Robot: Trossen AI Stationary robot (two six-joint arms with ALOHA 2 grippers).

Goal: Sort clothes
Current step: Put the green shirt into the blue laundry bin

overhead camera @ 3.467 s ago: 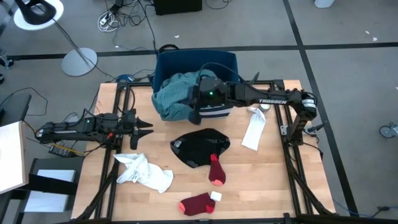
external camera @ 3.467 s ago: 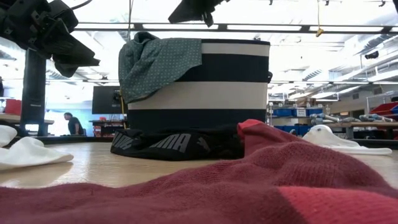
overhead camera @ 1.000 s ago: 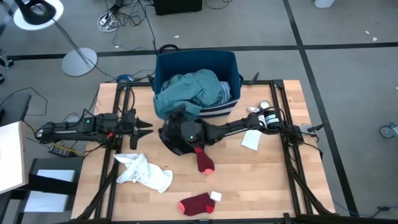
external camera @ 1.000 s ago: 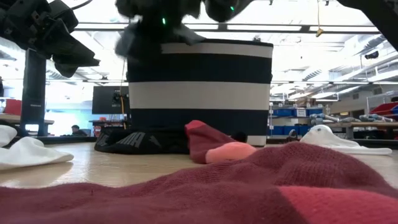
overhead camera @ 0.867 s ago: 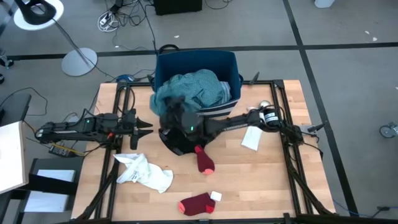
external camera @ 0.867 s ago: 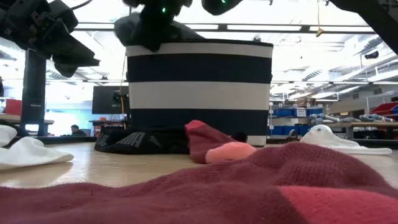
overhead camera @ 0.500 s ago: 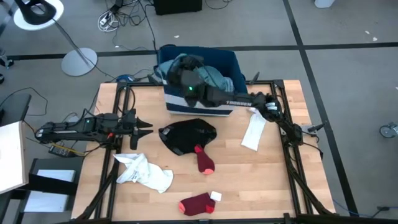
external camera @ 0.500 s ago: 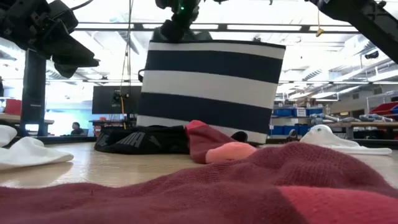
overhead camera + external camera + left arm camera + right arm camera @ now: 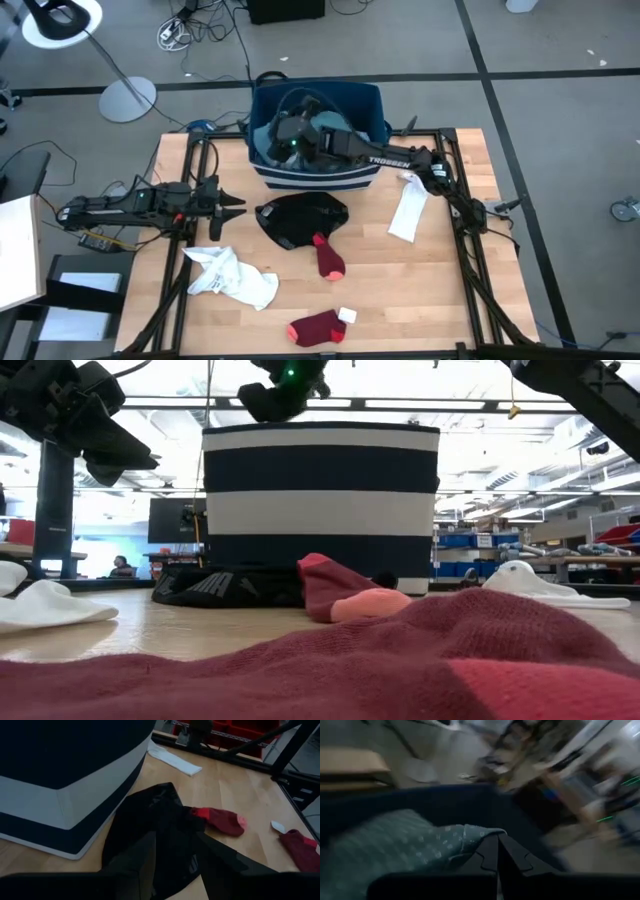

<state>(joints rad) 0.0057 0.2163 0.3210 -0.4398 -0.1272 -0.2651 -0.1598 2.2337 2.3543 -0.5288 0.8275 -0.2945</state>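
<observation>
The teal patterned garment [image 9: 325,135] lies inside the navy, white-striped bin [image 9: 320,178] at the far middle; it also shows in the right wrist view [image 9: 405,847]. My right gripper [image 9: 285,140] is over the bin's left part, shut on this garment. A black garment [image 9: 303,220] lies flat on the table before the bin, with a red sock [image 9: 328,257] on its near edge. My left gripper [image 9: 230,203] is open and empty at the table's left, pointing at the black garment [image 9: 160,830]. My right gripper pinches a folded edge of the teal garment [image 9: 479,833] between its two fingertips. The fingers come from above the bin's rim, slanting down into the bin. The rest of the garment lies slack inside the bin.
A white garment [image 9: 232,277] lies at the near left. A second red sock [image 9: 318,328] lies at the near edge, and a white cloth [image 9: 407,212] at the right. The right arm [image 9: 400,160] stretches across the bin's right side.
My right gripper has gone toward the far edge, over the bin's rim, taking the teal garment's hanging part with it. That part, draped over the bin's near wall, is now inside. The bin tipped meanwhile and stands upright again.
</observation>
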